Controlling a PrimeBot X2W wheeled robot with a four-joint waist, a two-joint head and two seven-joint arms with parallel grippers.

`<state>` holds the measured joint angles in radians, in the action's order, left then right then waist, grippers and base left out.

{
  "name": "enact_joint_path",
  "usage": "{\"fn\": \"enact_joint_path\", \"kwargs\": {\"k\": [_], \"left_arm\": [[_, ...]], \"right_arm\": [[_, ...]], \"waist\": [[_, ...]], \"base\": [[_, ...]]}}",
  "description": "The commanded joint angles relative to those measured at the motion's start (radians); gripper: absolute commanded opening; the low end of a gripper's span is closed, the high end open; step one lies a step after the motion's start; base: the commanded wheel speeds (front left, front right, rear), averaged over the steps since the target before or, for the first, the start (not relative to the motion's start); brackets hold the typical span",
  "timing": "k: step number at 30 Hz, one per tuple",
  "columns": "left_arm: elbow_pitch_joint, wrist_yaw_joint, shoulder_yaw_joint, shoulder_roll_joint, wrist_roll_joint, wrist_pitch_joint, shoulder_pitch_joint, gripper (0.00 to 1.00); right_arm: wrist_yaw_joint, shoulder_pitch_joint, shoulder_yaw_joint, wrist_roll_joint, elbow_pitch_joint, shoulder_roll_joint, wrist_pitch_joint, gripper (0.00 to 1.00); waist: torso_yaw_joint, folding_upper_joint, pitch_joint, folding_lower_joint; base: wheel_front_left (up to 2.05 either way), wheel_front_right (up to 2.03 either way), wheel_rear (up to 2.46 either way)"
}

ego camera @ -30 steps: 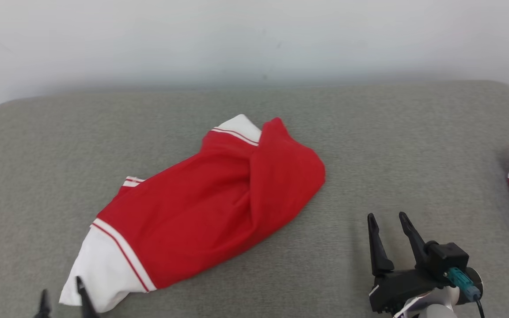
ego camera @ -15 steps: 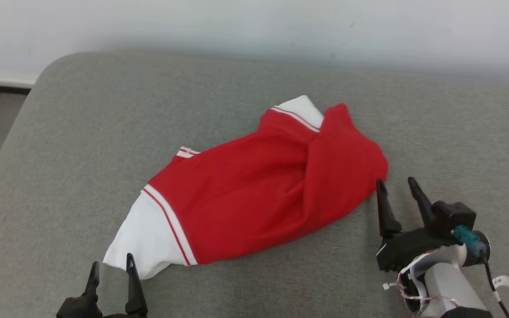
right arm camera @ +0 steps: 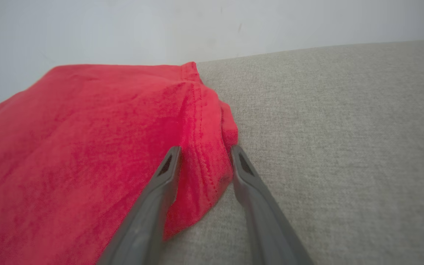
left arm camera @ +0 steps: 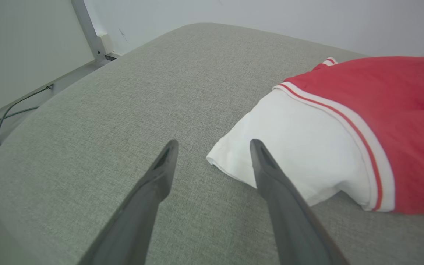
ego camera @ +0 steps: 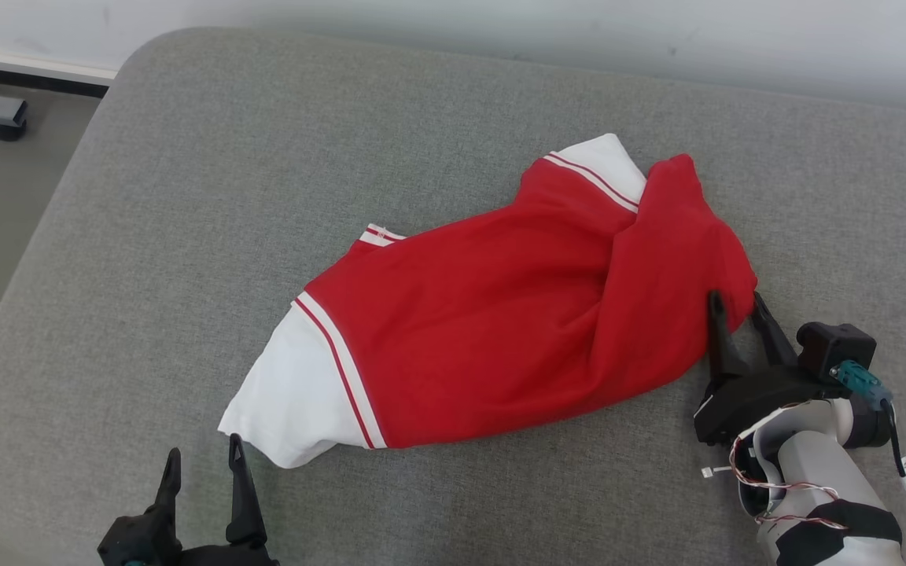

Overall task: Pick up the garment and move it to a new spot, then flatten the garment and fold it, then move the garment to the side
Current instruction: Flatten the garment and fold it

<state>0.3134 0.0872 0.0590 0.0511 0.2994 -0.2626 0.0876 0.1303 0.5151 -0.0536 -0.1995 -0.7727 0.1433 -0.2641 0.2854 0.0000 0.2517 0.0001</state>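
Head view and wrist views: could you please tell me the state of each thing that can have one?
garment: lying bunched and loosely folded over itself on the grey cushion, not flattened.
left hand: open, holding nothing, fingertips at the tip of the white sleeve.
right hand: open, fingers on either side of the red hem, not closed on it.

The right gripper point(right arm camera: 205, 149) sets its fingers apart astride the stitched edge of the red garment point(right arm camera: 87, 129), a fold of cloth between them; grey upholstery point(right arm camera: 326, 129) lies rightward; pale wall point(right arm camera: 197, 29) behind.
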Motion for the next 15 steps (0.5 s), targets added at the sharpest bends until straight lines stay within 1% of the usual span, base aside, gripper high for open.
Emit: {"fn": "enact_joint_path", "kwargs": {"k": [1, 2, 3, 6, 10, 15], "left_arm": [[-0.004, -0.001, -0.001, -0.001, -0.001, -0.003, 0.011, 1.0], [-0.005, -0.001, -0.002, -0.001, -0.001, -0.003, 0.013, 1.0], [-0.006, -0.001, -0.003, -0.001, -0.002, -0.003, 0.014, 1.0], [-0.01, -0.003, -0.007, -0.001, -0.009, -0.003, 0.016, 1.0], [-0.025, -0.005, -0.014, -0.001, -0.028, -0.003, 0.018, 1.0], [-0.03, -0.02, -0.032, -0.001, -0.052, -0.003, 0.006, 1.0]], "right_arm": [[0.001, 0.005, 0.003, -0.003, -0.009, 0.003, 0.0, 0.48], [0.001, 0.006, 0.005, -0.006, -0.01, 0.003, 0.0, 0.4], [0.001, 0.005, 0.007, -0.009, -0.012, 0.004, 0.0, 0.26], [0.001, 0.004, 0.011, -0.018, 0.001, 0.004, 0.0, 0.0], [0.001, -0.01, 0.001, -0.029, 0.058, 0.0, 0.0, 0.0], [0.001, -0.046, -0.019, -0.06, 0.145, -0.014, 0.0, 0.0]], "waist": [[0.004, 0.0, 0.005, -0.0001], [0.003, 0.0, 0.006, -0.0001], [0.002, 0.0, 0.006, -0.0001], [-0.006, 0.0, 0.005, -0.0001], [-0.024, 0.0, -0.007, -0.0001], [-0.067, 0.0, -0.043, -0.0001]], "base": [[0.0, 0.0, 0.0], [0.0, 0.0, 0.0], [0.0, 0.0, 0.0], [0.0, 0.0, 0.0], [0.0, 0.0, 0.0], [0.0, 0.0, 0.0]]}}
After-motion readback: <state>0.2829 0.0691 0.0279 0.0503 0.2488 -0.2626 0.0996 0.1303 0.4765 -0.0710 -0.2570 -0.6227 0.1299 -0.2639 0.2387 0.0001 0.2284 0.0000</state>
